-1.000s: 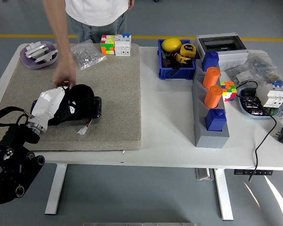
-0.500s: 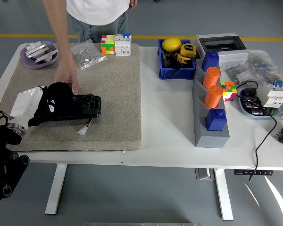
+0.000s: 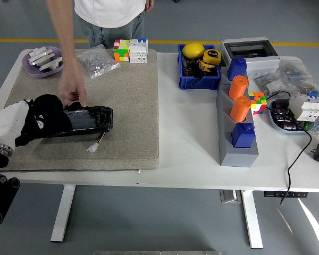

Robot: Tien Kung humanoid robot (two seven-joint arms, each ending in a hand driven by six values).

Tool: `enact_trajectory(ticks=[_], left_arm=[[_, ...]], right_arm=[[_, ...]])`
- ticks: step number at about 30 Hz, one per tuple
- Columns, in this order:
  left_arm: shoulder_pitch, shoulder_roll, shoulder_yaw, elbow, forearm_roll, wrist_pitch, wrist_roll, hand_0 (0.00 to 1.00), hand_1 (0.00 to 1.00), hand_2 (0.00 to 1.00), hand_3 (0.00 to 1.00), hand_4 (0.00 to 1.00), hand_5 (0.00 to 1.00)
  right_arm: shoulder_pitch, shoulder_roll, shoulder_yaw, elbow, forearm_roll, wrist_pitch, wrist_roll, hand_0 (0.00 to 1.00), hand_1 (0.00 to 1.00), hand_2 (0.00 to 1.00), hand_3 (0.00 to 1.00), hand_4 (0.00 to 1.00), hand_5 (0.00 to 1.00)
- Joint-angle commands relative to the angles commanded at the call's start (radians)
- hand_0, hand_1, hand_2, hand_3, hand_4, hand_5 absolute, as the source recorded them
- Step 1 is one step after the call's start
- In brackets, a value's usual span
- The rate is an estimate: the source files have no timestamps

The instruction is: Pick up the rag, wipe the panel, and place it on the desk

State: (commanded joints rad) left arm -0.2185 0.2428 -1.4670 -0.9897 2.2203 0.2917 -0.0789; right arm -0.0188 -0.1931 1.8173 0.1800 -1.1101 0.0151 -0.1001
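Rag point(image 3: 45, 109) sits bunched under our left hand point(image 3: 13, 122) at the panel's point(image 3: 87, 119) left end. We grip it. A person's hand point(image 3: 73, 90) touches the panel's far edge.

Left arm enters from the lower left corner — black links, its white left hand point(image 3: 45, 114) lying nearly level and gripping the black rag. A person at the far side reaches one arm down, the person's hand point(image 3: 73, 89) lowered with fingertips pointing down, just beside the robot's hand.
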Motion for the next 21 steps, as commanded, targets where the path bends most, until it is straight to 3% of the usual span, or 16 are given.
enact_trajectory(ticks=[11,21], left_arm=[[0.021,0.01,-0.059,0.005,0.01,0.004,0.002,0.243,0.241,0.685,0.483,0.002,0.002],[0.021,-0.003,-0.032,-0.011,0.004,0.007,0.003,0.243,0.241,0.68,0.481,0.002,0.002]], right_arm=[[-0.016,0.002,-0.005,0.0,0.017,-0.001,-0.006,0.763,0.644,0.683,0.597,0.998,0.521],[-0.014,0.002,-0.007,0.0,0.018,0.001,0.0,0.765,0.644,0.683,0.598,0.998,0.522]])
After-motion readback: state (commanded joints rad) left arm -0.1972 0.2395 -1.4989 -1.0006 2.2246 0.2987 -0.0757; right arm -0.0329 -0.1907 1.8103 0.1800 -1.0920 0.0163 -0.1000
